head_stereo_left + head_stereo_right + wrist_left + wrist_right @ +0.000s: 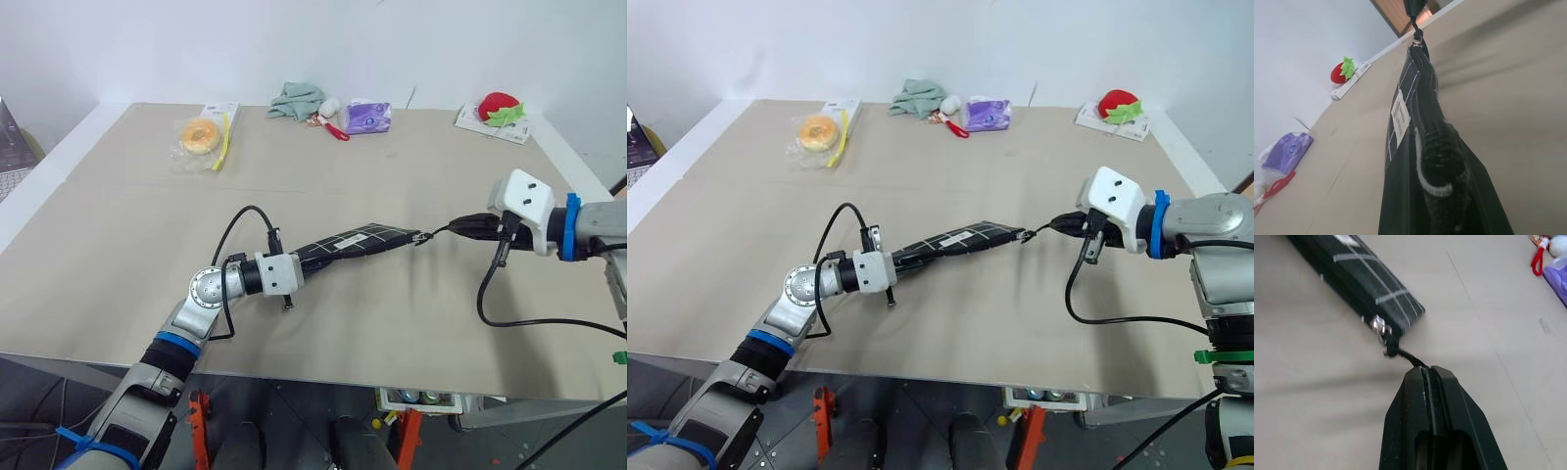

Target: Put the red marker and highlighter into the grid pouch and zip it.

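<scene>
Now the pouch (355,241) hangs stretched just above the counter (147,274), long axis running between the arms: left end effector (302,262) clamped on its near end, right end effector (1426,374) pinched shut on the zipper pull (1400,351) at the far end.

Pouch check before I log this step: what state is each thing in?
Pouch: lifted, stretched between grippers, slider at right end.
Zipper pull: taut, pinched by right gripper.
Left gripper: shut on pouch.
Right gripper: shut on zipper pull.
</scene>
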You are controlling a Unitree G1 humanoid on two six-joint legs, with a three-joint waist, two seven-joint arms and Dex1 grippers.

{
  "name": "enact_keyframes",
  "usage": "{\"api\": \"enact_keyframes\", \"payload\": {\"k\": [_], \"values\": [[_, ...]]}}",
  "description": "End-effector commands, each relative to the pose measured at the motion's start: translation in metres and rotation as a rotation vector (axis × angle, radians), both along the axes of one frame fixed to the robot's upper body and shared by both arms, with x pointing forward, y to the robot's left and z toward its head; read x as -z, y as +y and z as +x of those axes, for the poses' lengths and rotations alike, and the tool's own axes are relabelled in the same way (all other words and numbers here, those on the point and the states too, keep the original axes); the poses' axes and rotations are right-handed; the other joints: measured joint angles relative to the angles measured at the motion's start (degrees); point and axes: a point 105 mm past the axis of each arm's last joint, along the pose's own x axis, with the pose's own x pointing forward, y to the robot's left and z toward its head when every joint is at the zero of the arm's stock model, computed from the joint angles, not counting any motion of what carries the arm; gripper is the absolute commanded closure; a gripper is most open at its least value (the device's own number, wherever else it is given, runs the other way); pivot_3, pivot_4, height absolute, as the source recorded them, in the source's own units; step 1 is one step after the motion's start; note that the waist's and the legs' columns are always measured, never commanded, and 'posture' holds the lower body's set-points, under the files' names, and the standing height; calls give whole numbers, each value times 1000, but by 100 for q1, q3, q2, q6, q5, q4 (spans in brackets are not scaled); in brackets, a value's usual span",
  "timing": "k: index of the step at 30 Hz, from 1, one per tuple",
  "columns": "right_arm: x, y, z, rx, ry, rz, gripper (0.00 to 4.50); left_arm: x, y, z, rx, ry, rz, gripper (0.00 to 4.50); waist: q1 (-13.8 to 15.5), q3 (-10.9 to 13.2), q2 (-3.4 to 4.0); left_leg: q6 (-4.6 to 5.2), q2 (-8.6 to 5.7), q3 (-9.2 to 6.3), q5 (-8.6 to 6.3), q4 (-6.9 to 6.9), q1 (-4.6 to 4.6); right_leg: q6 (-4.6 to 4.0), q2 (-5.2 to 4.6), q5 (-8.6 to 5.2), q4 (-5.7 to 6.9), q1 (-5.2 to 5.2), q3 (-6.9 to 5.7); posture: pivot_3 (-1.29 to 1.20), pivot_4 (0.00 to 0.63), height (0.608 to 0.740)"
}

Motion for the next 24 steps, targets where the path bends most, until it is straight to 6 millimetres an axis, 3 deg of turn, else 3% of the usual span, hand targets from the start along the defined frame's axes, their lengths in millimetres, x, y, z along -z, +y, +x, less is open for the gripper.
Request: {"api": "enact_keyframes", "payload": {"k": [1, 3, 4, 6, 7, 8, 12, 13, 18, 21, 24], "values": [[-25, 8, -4, -20, -60, 105, 4404, -11, -2, -1, 30, 10, -26, 4500, 0, 0, 0, 0, 0, 0, 0, 0, 0, 0, 0, 0, 0, 0, 0, 0, 150, 734], [-29, 12, -6, -27, -39, 198, 4143, -10, -1, -3, 54, 84, -29, 4500, 0, 0, 0, 0, 0, 0, 0, 0, 0, -2, 0, 1, 0, 0, 0, 0, 150, 734], [-27, 10, -7, -19, -22, 210, 3801, -8, 0, -7, 80, 141, -26, 4179, 0, 0, 0, 0, 0, 0, 0, 0, 0, -3, 0, 2, 2, 0, 0, 0, 150, 734], [-25, 6, -6, 6, -9, 250, 2842, -7, 2, -15, 141, 300, -37, 3381, -1, 0, 1, 0, 0, 0, 0, 0, -1, -4, 1, 2, 3, 0, 0, 0, 150, 734], [-23, 5, -6, 15, -3, 270, 2588, -8, 3, -19, 166, 378, -52, 3138, -1, 0, 0, 0, 0, 0, 0, 0, -1, -4, 0, 2, 5, 0, 0, 0, 150, 734], [-23, 5, -6, 21, -1, 285, 1887, -8, 4, -22, 182, 429, -61, 2473, -2, 0, 0, 0, 0, 0, 0, 0, -2, -2, 0, 0, 5, 0, 0, 0, 150, 734], [-14, -5, -2, 82, 8, 325, 146, -16, 8, -32, 223, 590, -107, 759, -2, 0, 0, 1, 1, -1, 0, 1, -1, 4, 2, -4, 6, -1, -1, 0, 150, 734], [-11, -8, -1, 98, 15, 325, 0, -18, 10, -32, 219, 609, -121, 197, -2, 0, 0, 1, 2, -1, 0, 4, -1, 4, 2, -4, 6, 0, -1, 0, 150, 734], [2, -21, -2, 170, 34, 328, 0, -36, 34, -18, 100, 674, -263, 86, -3, 0, 0, 1, 3, -1, 0, 9, 1, 3, 4, -3, 8, 1, -1, 0, 150, 734], [10, -40, -2, 257, 46, 355, 0, -47, 75, 3, -102, 697, -397, 86, -7, 0, 0, 1, 7, -1, 0, 10, 3, 1, 8, -2, 10, 1, -1, 0, 150, 734], [17, -55, -5, 323, 83, 377, 0, -41, 121, 11, -319, 709, -414, 86, -28, 0, 0, 1, 11, 0, 0, 8, 5, 0, 11, -3, 12, 0, -1, 0, 150, 734]]}}
